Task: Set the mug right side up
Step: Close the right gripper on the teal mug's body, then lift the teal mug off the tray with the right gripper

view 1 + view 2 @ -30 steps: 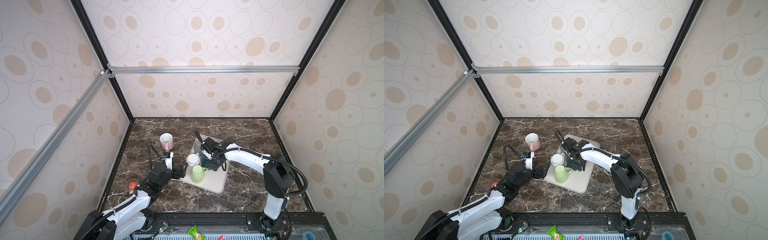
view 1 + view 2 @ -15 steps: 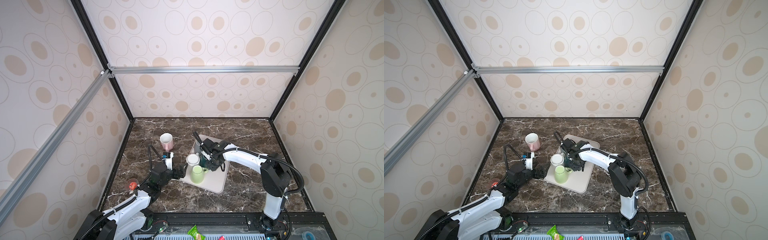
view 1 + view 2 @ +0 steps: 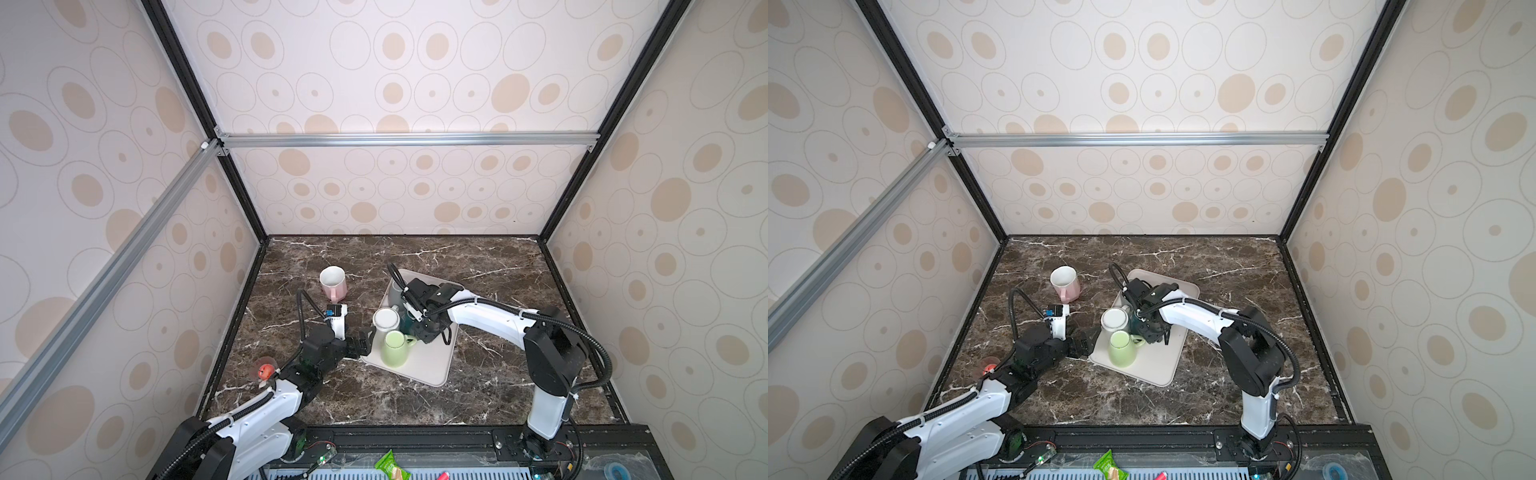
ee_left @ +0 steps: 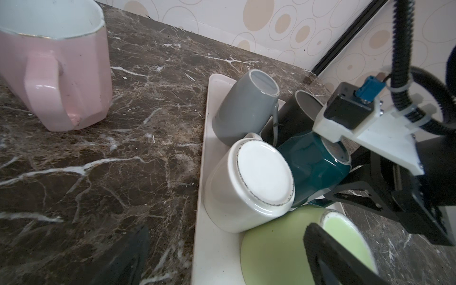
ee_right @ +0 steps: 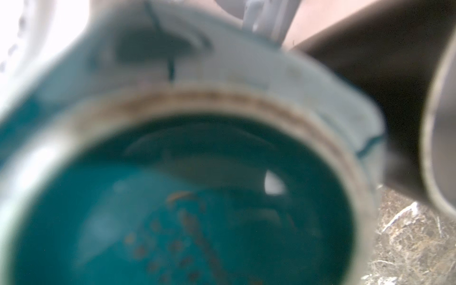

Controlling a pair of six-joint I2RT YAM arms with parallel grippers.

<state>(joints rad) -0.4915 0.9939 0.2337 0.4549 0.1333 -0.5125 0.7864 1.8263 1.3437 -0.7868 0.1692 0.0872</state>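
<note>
Open marble point(image 3: 498, 270), crowded tray point(image 3: 432, 368), left end effector point(image 3: 360, 343) gaping empty, right end effector point(image 3: 419, 328) unclear

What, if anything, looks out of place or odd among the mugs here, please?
The pink mug stands upright alone on the marble tabletop, off the tray, while the rest crowd base-up on it. The teal mug looks tipped toward the right gripper, though that is uncertain. Dark speckling rings the foot of the white mug.

Pink mug point(image 3: 333, 283) upright on tabletop point(image 3: 498, 270); white mug point(image 3: 386, 320), green mug point(image 3: 395, 348) touching on tray point(image 3: 428, 368).
</note>
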